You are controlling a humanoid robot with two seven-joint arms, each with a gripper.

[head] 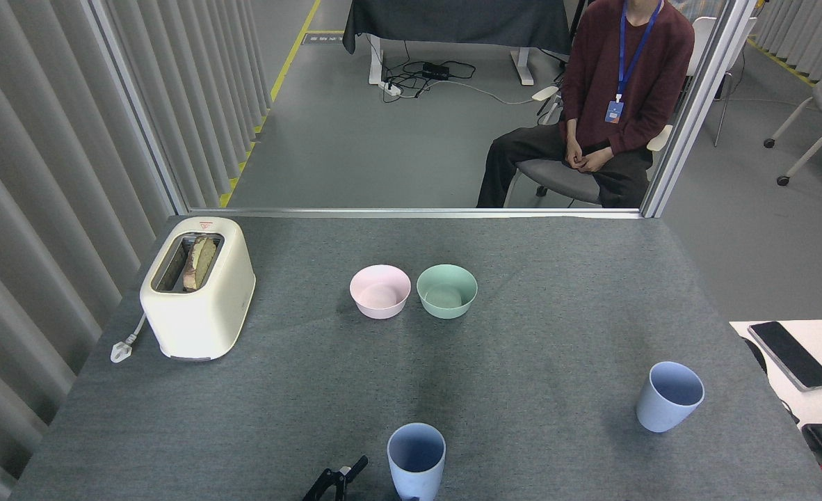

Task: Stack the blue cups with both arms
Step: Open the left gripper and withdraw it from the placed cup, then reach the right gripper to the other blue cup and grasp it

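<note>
**Two blue cups apart on the grey table**

Cups stand upright and well apart on the grey table (522, 348). One blue cup (416, 460) is at the near edge, about in the middle, with its open mouth up. The other blue cup (668, 396) stands to the right and a little farther away, close to the right edge of the table.

Just left of the near cup, only a small black part of the left gripper (334, 480) shows at the bottom edge. It is beside the cup and shifts it with one finger at the cup's near side; its fingers are spread. The right gripper is not visible.

Farther away, a pink bowl (380, 291) and a mint-green bowl (446, 291) sit side by side. A cream toaster (199, 296) with bread in its slot is at the far left. A person (613, 104) sits behind the table.
</note>
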